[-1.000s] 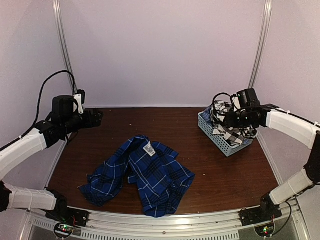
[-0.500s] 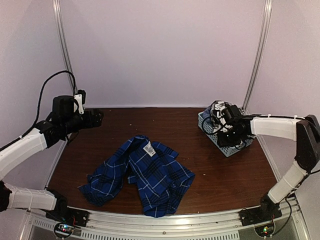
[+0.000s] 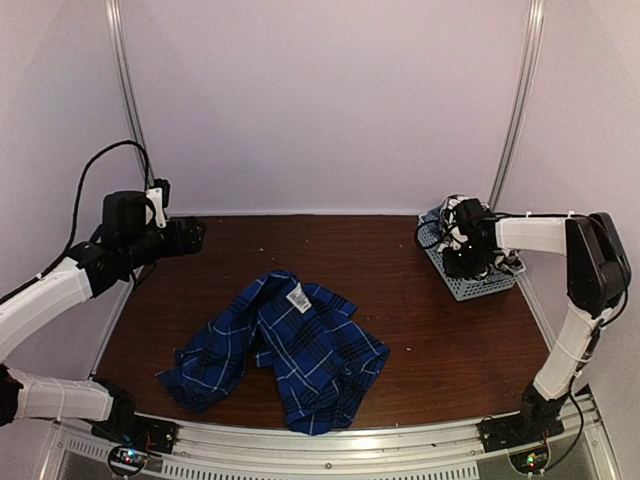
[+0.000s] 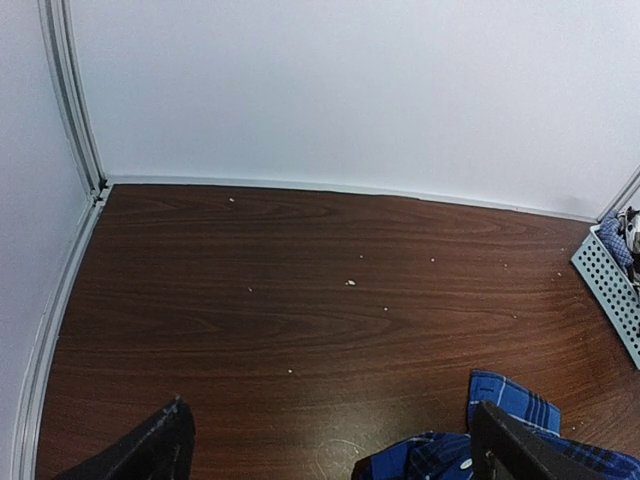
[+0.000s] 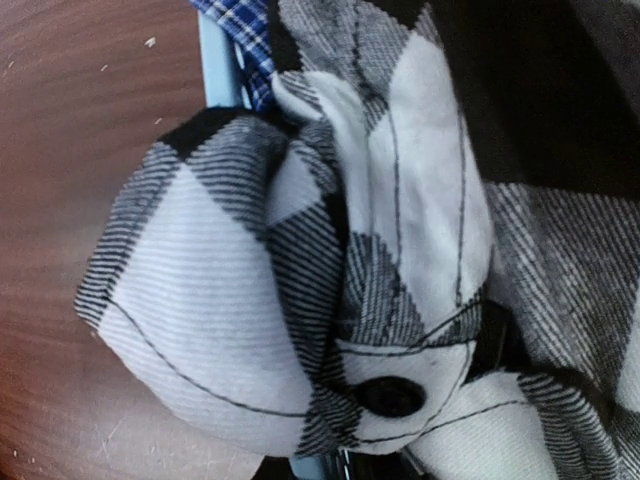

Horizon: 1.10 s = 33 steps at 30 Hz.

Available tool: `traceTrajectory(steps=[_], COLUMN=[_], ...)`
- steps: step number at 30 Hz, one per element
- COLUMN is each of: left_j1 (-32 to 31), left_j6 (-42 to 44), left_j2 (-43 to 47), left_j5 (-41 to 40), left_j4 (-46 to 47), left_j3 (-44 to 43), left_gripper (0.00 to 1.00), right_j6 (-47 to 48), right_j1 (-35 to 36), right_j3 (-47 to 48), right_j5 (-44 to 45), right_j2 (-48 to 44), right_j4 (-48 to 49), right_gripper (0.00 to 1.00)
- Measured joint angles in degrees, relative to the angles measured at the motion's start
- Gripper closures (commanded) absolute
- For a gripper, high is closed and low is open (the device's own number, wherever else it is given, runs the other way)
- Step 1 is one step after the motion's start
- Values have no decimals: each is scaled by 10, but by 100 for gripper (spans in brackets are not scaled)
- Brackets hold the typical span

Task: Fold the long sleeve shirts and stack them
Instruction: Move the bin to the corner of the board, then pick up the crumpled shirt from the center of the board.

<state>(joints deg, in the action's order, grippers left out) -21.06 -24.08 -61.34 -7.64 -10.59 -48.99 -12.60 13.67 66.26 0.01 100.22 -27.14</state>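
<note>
The left arm has not moved from a second ago. Its end effector (image 3: 190, 236) (image 4: 335, 462) hangs over the back-left corner of the brown surface (image 3: 420, 330) with its fingers (image 4: 160, 450) spread as wide as they go and nothing between them. The blue plaid shirt (image 3: 290, 350) (image 4: 480, 452) also lies where it did, at the centre front of the surface. It is a crumpled, unfolded heap of royal blue crossed by black bands and thin white lines, with a white neck label showing on top. To the right, the grey basket (image 3: 482, 287) (image 4: 608, 290) has slid and turned toward the back-right edge. The right arm, which was above the basket, has reached down into it. The right end effector (image 3: 460, 262) is sunk among the cloth there, and I cannot tell how far it is closed or whether it grips anything. The black-and-white check shirt (image 5: 300, 280) is bunched in the basket, a fold bulging over the rim. The right wrist view shows its large diamond checks, thin dark stitching and one black button (image 5: 390, 397).
</note>
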Motion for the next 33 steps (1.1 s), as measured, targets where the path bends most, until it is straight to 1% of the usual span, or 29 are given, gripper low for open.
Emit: traceTrajectory(steps=[7, 9, 10, 11, 12, 15, 17, 18, 19, 21, 22, 25, 28, 31, 33], left_j1=[0, 0, 0, 0, 0, 0, -4, -8, -17, -41, -56, -97, -133, -168, -201], left_j6=[0, 0, 1, 2, 3, 9, 16, 21, 25, 32, 33, 34, 22, 7, -5], left_j2=[-1, -2, -4, -6, -10, -21, -24, -24, -23, -19, -15, 8, 50, 80, 81], left_j5=[0, 1, 4, 8, 14, 48, 77, 92, 106, 129, 139, 162, 169, 169, 162], left_j4=[0, 0, 0, 1, 1, 0, 0, -1, -2, -7, -12, -33, -47, -57, -72], left_j3=[2, 2, 2, 2, 2, 2, 2, 3, 4, 7, 10, 28, 64, 97, 107], left_gripper=[2, 2, 3, 2, 2, 2, 2, 2, 2, 2, 2, 3, 7, 11, 15], right_j6=[17, 26, 33, 38, 43, 61, 67, 69, 70, 74, 72, 74, 69, 55, 41], right_j1=[-57, -70, -74, -77, -81, -85, -82, -80, -75, -57, -45, 5, 61, 118, 160], right_j3=[90, 116, 125, 137, 149, 172, 172, 169, 163, 142, 134, 111, 90, 50, 20], right_j5=[3, 4, 5, 6, 8, 9, 6, 4, 3, 5, 5, 7, -7, -43, -67], right_j2=[75, 96, 104, 112, 120, 129, 119, 110, 96, 55, 32, -52, -121, -165, -176], right_j4=[2, 2, 2, 0, -2, -1, 1, 4, 8, 15, 16, 26, 45, 67, 78], right_gripper=[87, 86, 84, 80, 75, 53, 41, 38, 32, 24, 22, 21, 20, 16, 15])
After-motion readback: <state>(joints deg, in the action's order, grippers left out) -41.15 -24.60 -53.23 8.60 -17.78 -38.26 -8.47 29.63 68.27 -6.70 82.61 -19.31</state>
